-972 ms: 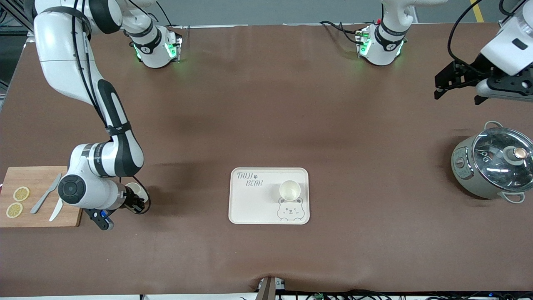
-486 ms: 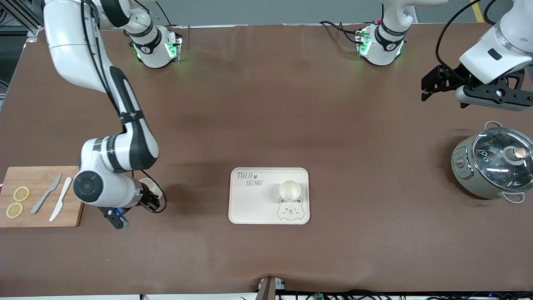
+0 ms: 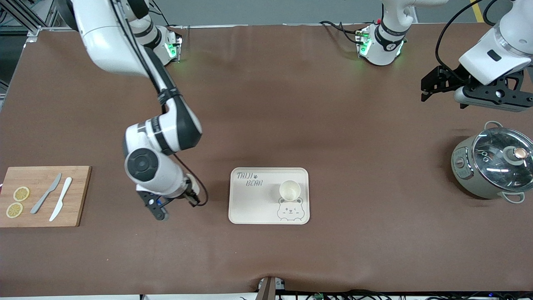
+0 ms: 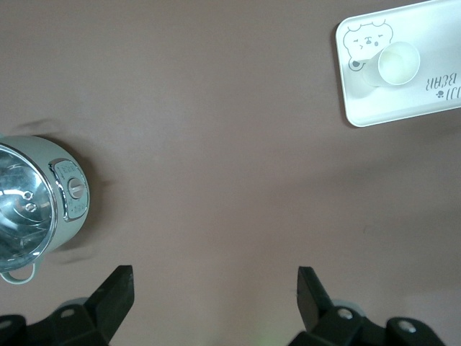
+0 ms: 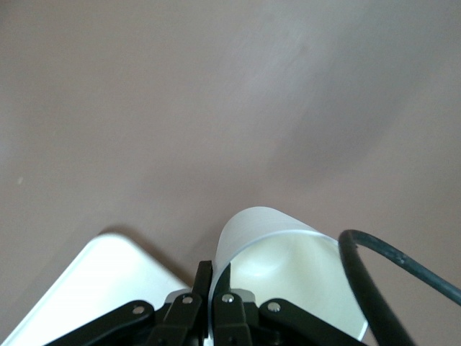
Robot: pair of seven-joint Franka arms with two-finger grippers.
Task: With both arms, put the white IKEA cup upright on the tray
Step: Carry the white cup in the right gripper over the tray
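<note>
My right gripper (image 3: 193,196) is shut on the rim of a white cup (image 3: 193,183), one finger inside and one outside. It holds the cup over the table just beside the tray (image 3: 250,204), at the tray's edge toward the right arm's end. In the right wrist view the held cup (image 5: 288,277) sits at my right gripper (image 5: 214,277), with a tray corner (image 5: 108,281) below. A second white cup (image 3: 290,190) stands upright on the tray above the bear drawing. My left gripper (image 3: 431,85) is open and empty, up over the table near the pot; it waits. The left wrist view shows my left gripper (image 4: 216,288), the tray (image 4: 403,108) and that cup (image 4: 398,62).
A grey cooker pot (image 3: 491,164) with a glass lid stands at the left arm's end, also in the left wrist view (image 4: 29,202). A wooden cutting board (image 3: 41,196) with two knives and lemon slices lies at the right arm's end.
My right arm has carried the cup from beside the cutting board toward the tray. My left gripper shifted slightly earlier, then held still.
</note>
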